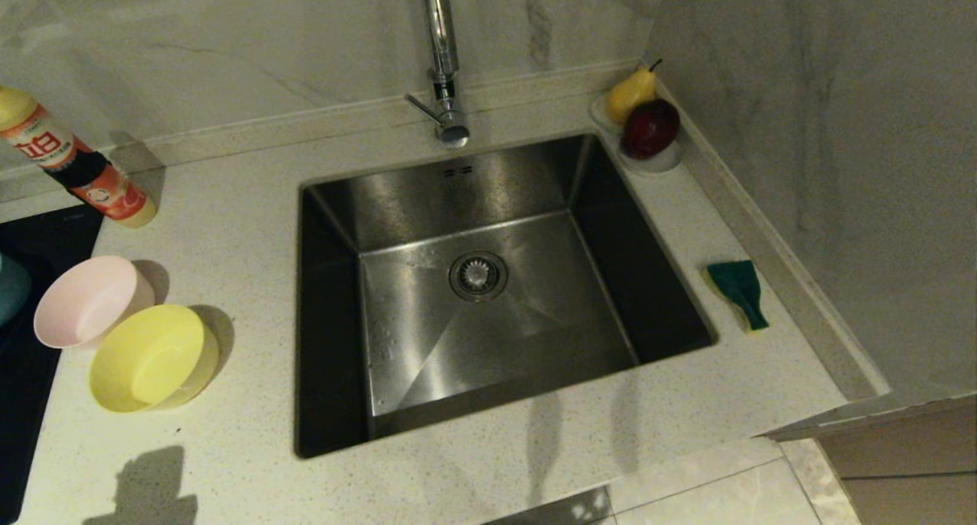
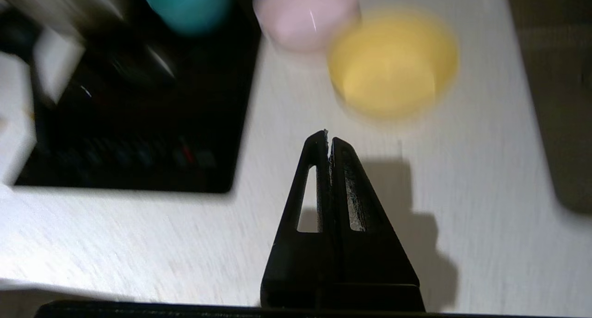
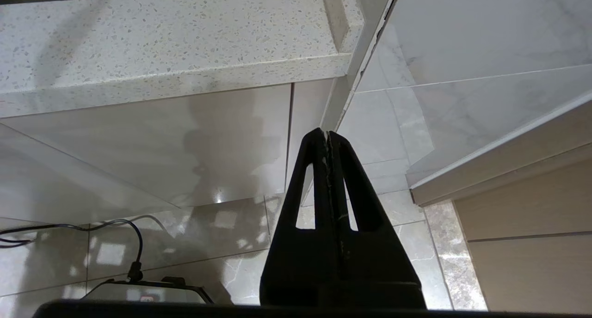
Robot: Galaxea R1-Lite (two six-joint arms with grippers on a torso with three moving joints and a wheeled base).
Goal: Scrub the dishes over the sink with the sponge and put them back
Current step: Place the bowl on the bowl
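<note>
the sink (image 1: 488,296) is set into the speckled pale table (image 1: 244,204), with its round drain strainer (image 1: 478,275) at the middle and the chrome tap (image 1: 443,59) standing behind it. the pink bowl (image 1: 88,300) and the yellow bowl (image 1: 150,357) are seen on the table to the left of the sink, touching or nearly touching each other, both upright and open side up. the blue bowl (image 1: 11,288) is only partly shown at the left edge, on a black cooktop (image 1: 30,372). the sponge (image 1: 738,294) is laid on the table just right of the sink, green face up. a white dish (image 1: 649,155) with a pear and a dark red fruit is placed at the back right corner, and a detergent bottle (image 1: 76,166) is seen at the back left.

the left gripper (image 2: 329,137) is held above the table near the yellow bowl (image 2: 393,66), its fingers pressed together with nothing between them. the right gripper (image 3: 326,135) is parked below the table's edge, over the tiled floor, its fingers likewise closed on nothing.
</note>
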